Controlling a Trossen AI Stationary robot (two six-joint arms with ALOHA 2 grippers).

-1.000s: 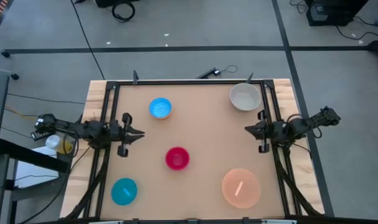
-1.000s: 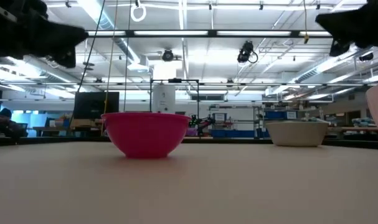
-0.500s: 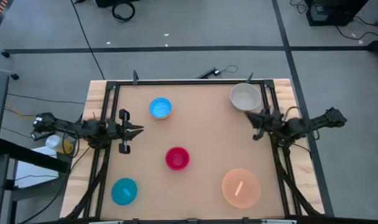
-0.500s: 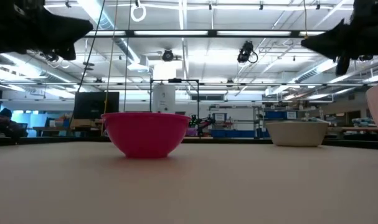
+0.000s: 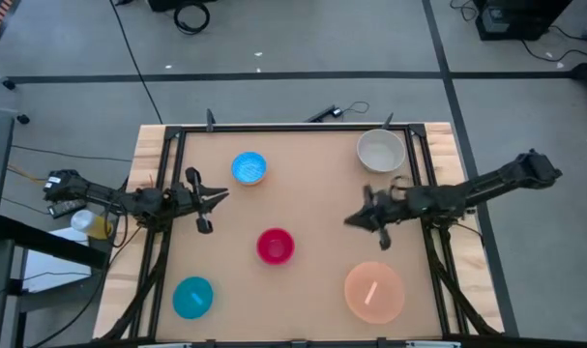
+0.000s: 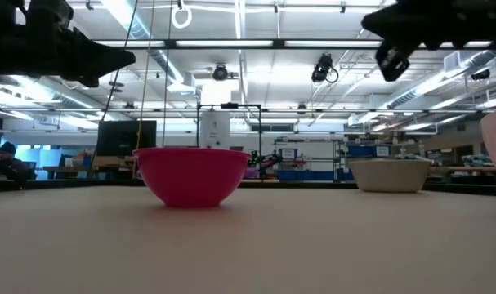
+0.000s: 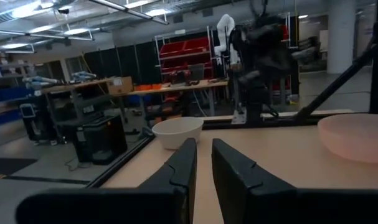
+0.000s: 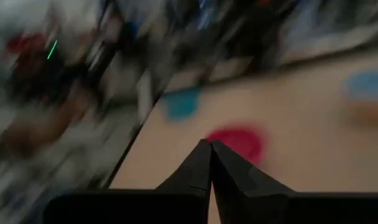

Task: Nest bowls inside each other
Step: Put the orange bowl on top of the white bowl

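Five bowls stand apart on their bases on the table: light blue (image 5: 249, 168) at the far left, grey-white (image 5: 381, 151) at the far right, magenta (image 5: 275, 246) in the middle, teal (image 5: 192, 298) at the near left, and the larger peach one (image 5: 374, 292) at the near right. My left gripper (image 5: 220, 193) hovers at the left side, roughly level, its fingers (image 7: 203, 144) a narrow gap apart and holding nothing. My right gripper (image 5: 351, 220) reaches out over the table, right of the magenta bowl and above it, with its fingers (image 8: 209, 144) shut and empty.
A black frame rail (image 5: 293, 127) runs along the table's far edge and down both sides. Bare tabletop (image 5: 312, 184) lies between the bowls. The low view shows the magenta bowl (image 6: 192, 175) and grey-white bowl (image 6: 390, 174), with both grippers high above them.
My right gripper has swung out from the table's right edge toward the middle, sinking a little and rolling, and now points at the magenta bowl. My left gripper has stayed in place and turned slightly toward the far edge. No bowl has moved.
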